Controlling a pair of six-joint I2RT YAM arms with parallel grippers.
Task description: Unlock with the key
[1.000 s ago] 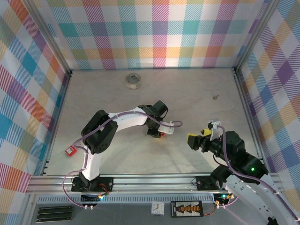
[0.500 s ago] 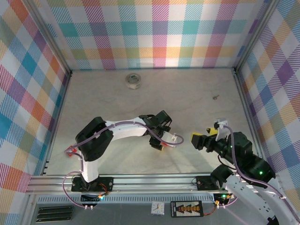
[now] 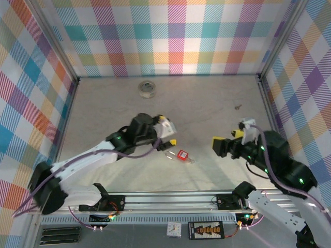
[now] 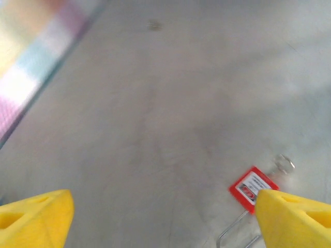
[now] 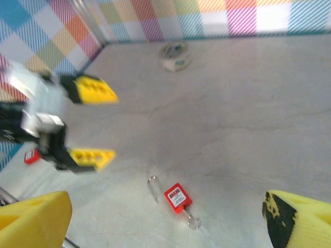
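Note:
A red padlock [image 3: 182, 154] lies flat on the table between my two arms. Its wire shackle [image 5: 153, 188] sticks out to one side, and a key with a ring [image 5: 194, 222] sits in its other end. My left gripper [image 3: 168, 131] hovers open just left of it and above, yellow fingers [image 5: 95, 90] spread, nothing between them. In the left wrist view the padlock [image 4: 253, 187] lies by the right finger [image 4: 292, 222]. My right gripper [image 3: 223, 144] is open to the right of the lock, well apart from it.
A roll of tape [image 3: 147, 89] sits near the back wall, and a small screw [image 3: 238, 107] lies at the back right. A second red item [image 5: 32, 156] rests by the left wall. Checked walls close in three sides.
My left gripper has opened, let go of the padlock and risen. The padlock now lies free on the table. My right gripper has risen slightly and opened a little wider.

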